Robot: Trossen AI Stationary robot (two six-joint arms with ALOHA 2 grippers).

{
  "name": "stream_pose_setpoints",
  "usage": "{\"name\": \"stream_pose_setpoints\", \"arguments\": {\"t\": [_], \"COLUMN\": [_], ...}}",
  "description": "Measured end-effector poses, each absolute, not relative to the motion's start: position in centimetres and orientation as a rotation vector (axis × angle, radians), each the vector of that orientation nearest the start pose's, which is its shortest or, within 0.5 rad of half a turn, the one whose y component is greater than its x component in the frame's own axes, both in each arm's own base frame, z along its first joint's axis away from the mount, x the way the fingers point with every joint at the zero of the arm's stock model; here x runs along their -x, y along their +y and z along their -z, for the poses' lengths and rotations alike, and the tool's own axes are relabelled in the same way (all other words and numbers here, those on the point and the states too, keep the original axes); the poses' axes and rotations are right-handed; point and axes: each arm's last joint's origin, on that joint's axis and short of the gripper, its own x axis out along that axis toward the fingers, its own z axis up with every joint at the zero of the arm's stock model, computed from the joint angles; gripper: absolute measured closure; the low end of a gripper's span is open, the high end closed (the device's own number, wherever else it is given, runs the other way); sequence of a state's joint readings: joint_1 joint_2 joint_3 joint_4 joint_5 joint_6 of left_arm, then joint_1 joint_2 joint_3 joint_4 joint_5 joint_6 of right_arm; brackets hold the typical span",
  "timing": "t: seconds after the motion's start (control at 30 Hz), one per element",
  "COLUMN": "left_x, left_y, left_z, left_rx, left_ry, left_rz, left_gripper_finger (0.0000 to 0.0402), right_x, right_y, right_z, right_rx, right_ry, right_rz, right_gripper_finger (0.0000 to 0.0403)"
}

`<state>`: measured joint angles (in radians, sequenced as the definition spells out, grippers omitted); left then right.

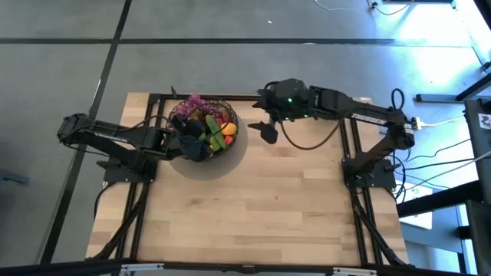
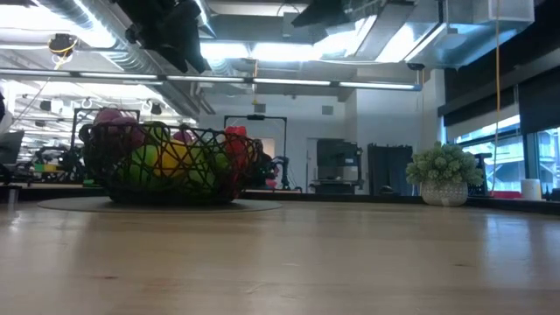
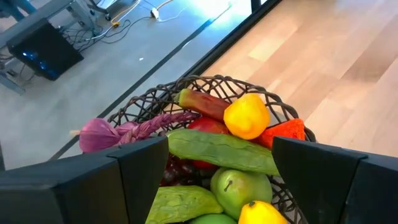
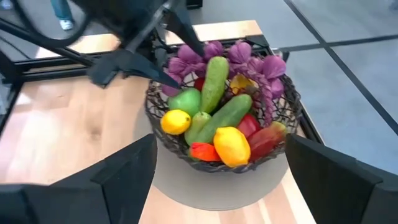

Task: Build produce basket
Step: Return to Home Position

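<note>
Two empty, wide-spread grippers flank the basket (image 1: 235,129) of produce (image 1: 216,130): left gripper (image 1: 190,142) over its 8 o'clock rim, right gripper (image 1: 268,132) at 3 o'clock.

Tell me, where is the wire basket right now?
In the high view, the basket sits upper-left on the table, under the left gripper, with the right gripper off to its right.

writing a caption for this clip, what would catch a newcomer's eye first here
The dark wire basket, heaped with toy produce such as a yellow lemon and a green cucumber, sits on the table's left side. The open left gripper hangs just over it, and the open right gripper hovers beside it.
</note>
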<state>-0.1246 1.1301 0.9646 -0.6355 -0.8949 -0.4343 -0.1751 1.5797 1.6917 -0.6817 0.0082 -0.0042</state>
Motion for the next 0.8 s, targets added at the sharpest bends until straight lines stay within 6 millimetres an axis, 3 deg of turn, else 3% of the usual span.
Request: {"name": "stream_pose_setpoints", "arguments": {"t": [0.67, 0.8], "left_x": [-22.1, -22.3], "left_y": [-0.5, -1.0], "left_z": [-29.9, -29.9], "left_rx": [0.001, 0.025], "left_ry": [0.533, 0.566], "left_rz": [-0.862, -0.744], "left_gripper_finger": [0.0122, 0.0122], "right_x": [-33.0, -32.4], "right_y": [-4.4, -4.2], "right_z": [-41.0, -41.3], "right_rx": [-0.05, -0.047], "right_ry": [0.546, 0.553], "right_rz": [0.145, 0.146], "right_gripper_finger": [0.0061, 0.0061]}}
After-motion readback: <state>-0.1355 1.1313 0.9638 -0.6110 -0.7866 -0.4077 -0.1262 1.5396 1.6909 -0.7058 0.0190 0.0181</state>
